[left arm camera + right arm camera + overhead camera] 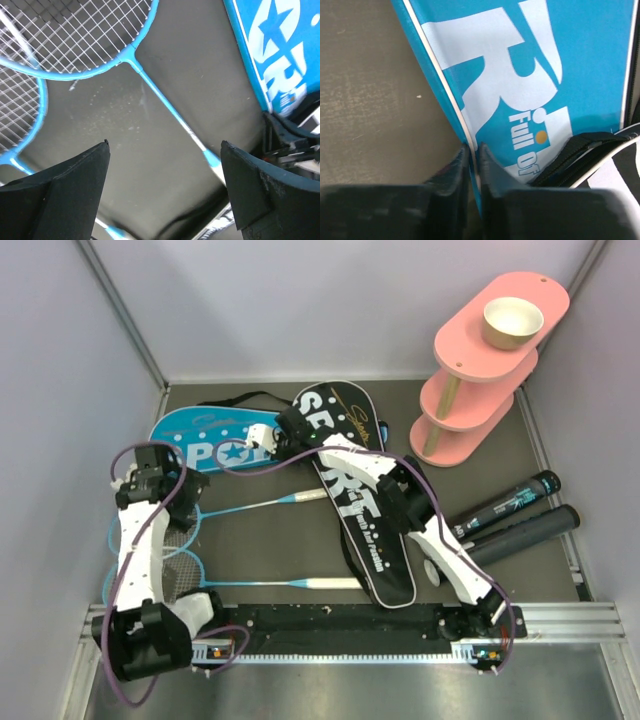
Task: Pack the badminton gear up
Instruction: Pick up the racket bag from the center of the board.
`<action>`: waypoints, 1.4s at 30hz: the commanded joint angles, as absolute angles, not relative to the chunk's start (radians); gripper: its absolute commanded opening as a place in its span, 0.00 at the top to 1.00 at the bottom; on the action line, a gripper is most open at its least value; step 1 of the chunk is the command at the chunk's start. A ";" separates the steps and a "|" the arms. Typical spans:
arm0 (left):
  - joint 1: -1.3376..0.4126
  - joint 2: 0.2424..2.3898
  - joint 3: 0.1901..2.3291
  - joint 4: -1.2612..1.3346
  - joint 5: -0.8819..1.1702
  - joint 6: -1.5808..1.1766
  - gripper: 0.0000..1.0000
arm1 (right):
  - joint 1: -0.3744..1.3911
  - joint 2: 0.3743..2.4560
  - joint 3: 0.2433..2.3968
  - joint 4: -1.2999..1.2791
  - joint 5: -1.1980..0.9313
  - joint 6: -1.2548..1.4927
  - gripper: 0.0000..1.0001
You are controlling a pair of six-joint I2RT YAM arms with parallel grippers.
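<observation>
The blue racket bag (212, 446) lies at the back left, with the black racket bag (360, 502) lettered SPORT angled beside it. My right gripper (283, 434) is shut on the blue bag's piped edge (470, 135); in the right wrist view the fingertips (462, 155) pinch that edge. My left gripper (165, 145) stands open above the table, nothing between its fingers. Two blue rackets lie under the left arm; one shaft (155, 95) crosses below the open jaws, the other (265, 583) lies nearer. Two black tubes (510, 518) rest at the right.
A pink three-tier stand (470, 390) carrying a tan bowl (512, 322) occupies the back right corner. Grey walls close in on both sides. A black rail (340, 620) runs along the near edge between the arm bases. The white end cap of a black tube lies by the right arm.
</observation>
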State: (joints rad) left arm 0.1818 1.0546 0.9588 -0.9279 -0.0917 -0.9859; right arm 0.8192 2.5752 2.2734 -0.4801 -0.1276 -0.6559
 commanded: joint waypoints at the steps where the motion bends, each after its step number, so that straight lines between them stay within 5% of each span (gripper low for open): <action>1: 0.322 1.106 0.893 -0.808 0.153 -1.092 0.05 | 0.835 2.576 2.325 -0.489 -0.193 -0.649 1.00; 5: 0.359 1.219 0.873 -0.617 0.360 -1.181 0.04 | 0.839 2.464 2.272 -0.451 -0.279 -0.592 1.00; 18: 0.172 1.546 0.975 -0.417 0.319 -1.436 0.05 | 0.838 2.223 2.054 -0.331 -0.333 -0.482 1.00; 21: 0.155 1.592 1.048 -0.413 0.230 -1.390 0.19 | 0.838 2.163 1.988 -0.287 -0.360 -0.440 1.00; 23: 0.149 1.595 1.078 -0.413 0.166 -1.333 0.43 | 0.838 2.134 1.957 -0.253 -0.347 -0.373 1.00; 28: 0.118 1.491 1.065 -0.344 0.031 -1.227 0.85 | 0.838 2.010 1.820 -0.192 -0.342 -0.200 0.99; 29: 0.115 1.479 1.060 -0.341 0.009 -1.220 1.00 | 0.838 1.996 1.786 -0.164 -0.344 -0.149 0.97; 31: 0.112 1.450 1.060 -0.347 0.009 -1.209 1.00 | 0.838 1.968 1.787 -0.182 -0.293 -0.086 0.86; 32: 0.109 1.441 1.058 -0.338 -0.021 -1.204 1.00 | 0.838 1.964 1.807 -0.237 -0.255 -0.010 0.54; 35: 0.106 1.410 1.061 -0.369 -0.023 -1.226 1.00 | 0.845 1.938 1.851 -0.404 -0.076 0.131 0.31; 40: 0.106 1.396 1.060 -0.379 -0.005 -1.253 1.00 | 0.888 1.775 1.718 -0.690 0.248 0.303 0.08; 42: 0.104 1.402 1.058 -0.379 0.032 -1.261 1.00 | 0.942 1.747 1.671 -0.794 0.378 0.321 0.08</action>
State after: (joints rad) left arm 0.0971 1.4380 1.0454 -0.4225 0.0502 -1.2289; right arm 0.8562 1.8503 1.7378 -0.5323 0.0692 0.1642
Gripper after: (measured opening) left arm 0.020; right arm 0.909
